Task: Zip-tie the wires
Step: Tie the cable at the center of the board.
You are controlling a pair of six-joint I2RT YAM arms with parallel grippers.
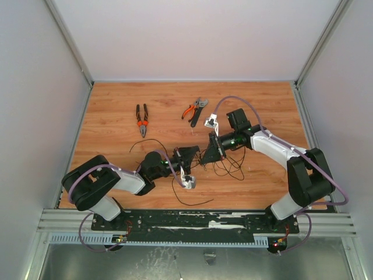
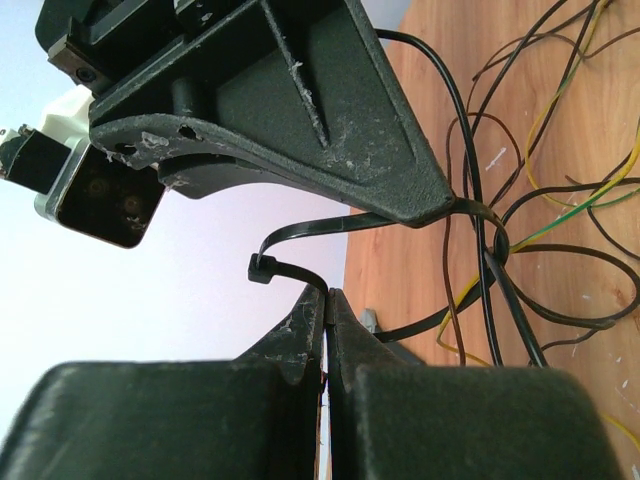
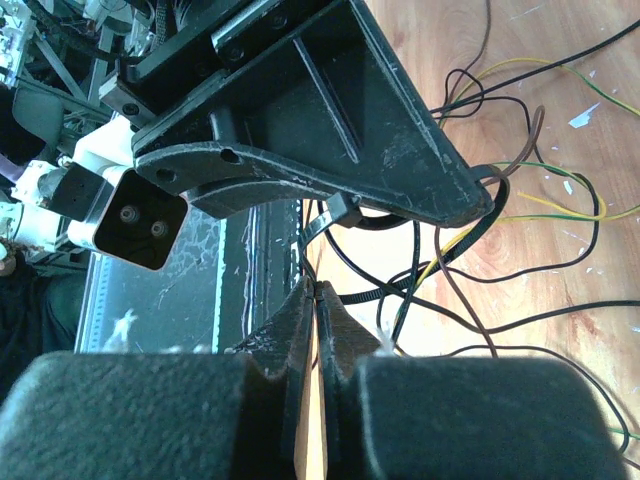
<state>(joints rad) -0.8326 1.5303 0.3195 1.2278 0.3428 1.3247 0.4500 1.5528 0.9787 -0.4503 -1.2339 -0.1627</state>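
both grippers pinched fully shut, left gripper [image 2: 325, 293] and right gripper [image 3: 318, 288], each clamping zip tie [image 2: 262, 268] looped round wires [image 2: 497, 262].

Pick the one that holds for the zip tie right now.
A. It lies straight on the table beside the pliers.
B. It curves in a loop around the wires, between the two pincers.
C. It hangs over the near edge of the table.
B: in the left wrist view the zip tie bends from its head around the wires, with one end of the strip running in between the shut fingers of the left pincer.
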